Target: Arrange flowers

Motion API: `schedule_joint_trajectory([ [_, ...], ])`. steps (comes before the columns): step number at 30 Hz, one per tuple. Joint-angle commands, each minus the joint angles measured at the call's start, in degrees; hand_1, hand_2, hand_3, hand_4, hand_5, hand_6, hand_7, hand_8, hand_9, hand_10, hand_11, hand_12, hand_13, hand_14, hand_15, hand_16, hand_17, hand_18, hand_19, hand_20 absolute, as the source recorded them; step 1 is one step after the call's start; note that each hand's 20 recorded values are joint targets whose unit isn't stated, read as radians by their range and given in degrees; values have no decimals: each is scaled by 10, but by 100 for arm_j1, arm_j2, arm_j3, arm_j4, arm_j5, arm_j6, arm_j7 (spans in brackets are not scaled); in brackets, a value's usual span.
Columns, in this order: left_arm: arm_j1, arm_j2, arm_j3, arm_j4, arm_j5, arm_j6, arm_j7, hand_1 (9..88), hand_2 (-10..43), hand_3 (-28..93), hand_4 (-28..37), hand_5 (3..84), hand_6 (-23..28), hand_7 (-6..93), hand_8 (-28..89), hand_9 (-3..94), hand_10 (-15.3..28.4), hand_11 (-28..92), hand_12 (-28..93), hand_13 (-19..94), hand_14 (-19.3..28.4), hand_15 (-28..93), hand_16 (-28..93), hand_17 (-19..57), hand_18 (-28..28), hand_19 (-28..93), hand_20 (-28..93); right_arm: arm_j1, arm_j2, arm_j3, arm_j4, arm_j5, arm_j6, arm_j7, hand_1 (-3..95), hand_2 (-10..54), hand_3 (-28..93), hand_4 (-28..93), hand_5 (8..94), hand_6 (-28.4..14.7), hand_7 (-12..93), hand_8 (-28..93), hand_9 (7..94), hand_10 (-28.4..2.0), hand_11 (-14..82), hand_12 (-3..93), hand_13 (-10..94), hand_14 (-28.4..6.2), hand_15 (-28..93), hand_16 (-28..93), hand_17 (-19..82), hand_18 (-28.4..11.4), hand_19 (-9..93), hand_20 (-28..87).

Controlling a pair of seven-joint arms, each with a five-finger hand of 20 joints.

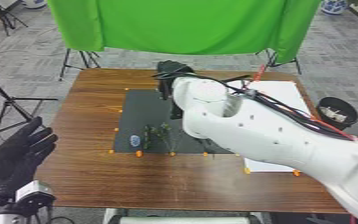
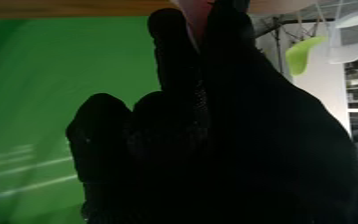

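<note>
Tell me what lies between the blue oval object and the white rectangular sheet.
Thin green stems on a dark grey mat, in the head view; the white right arm hides part of the stretch.

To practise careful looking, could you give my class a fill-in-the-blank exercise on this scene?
The cloth beyond the table is ____.
The left robot hand wears a ____ glove.
On the robot's ____ side stands the bin.
The sprigs are on the dark mat, not the ____ sheet.

green; black; right; white
</note>
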Motion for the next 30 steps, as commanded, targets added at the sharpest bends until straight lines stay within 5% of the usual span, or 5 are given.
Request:
schedule_joint_trajectory([
  [1, -1076, -264, 153, 149, 517, -343, -655, 304, 72, 658, -207, 388, 103, 98, -78, 320, 189, 288, 106, 179, 237, 480, -114, -96, 206, 431, 77, -362, -892, -41, 734, -13, -52, 216, 612, -95, 721, -252, 770, -24, 273, 116, 892, -91, 118, 354, 850, -27, 720, 166, 625, -133, 932, 399],
  [5, -1359, -347, 371, 238, 504, -402, -685, 304, 72, 658, -207, 388, 102, 99, -78, 320, 189, 287, 106, 179, 237, 481, -113, -96, 205, 430, 77, -540, -1061, -6, 931, 2, -123, 342, 610, -95, 721, -252, 769, -23, 276, 114, 891, -91, 119, 353, 848, -28, 720, 166, 623, -133, 932, 399],
  [10, -1560, -245, 598, 318, 446, -439, -586, 303, 71, 659, -206, 388, 102, 99, -78, 320, 188, 287, 106, 179, 237, 482, -113, -96, 205, 431, 77, -670, -1110, -20, 999, 25, -63, 469, 608, -95, 720, -252, 765, -22, 275, 106, 892, -92, 119, 352, 847, -29, 721, 166, 621, -133, 932, 399],
  [22, -1731, 72, 732, 397, 279, -404, -388, 302, 68, 663, -207, 388, 102, 98, -78, 320, 188, 287, 107, 181, 238, 486, -112, -95, 210, 441, 83, -522, -1146, -117, 1107, 135, 123, 539, 580, -94, 708, -250, 738, -24, 260, 86, 878, -94, 121, 344, 836, -33, 725, 165, 613, -135, 932, 396],
  [30, -1719, 2, 726, 397, 306, -434, -454, 303, 68, 662, -208, 388, 102, 98, -78, 320, 189, 287, 106, 181, 239, 487, -113, -94, 209, 439, 82, -605, -1159, 0, 1087, 240, 19, 515, 506, -95, 708, -256, 655, -40, 237, 45, 817, -116, 210, 270, 816, -38, 734, 158, 600, -138, 932, 393],
])
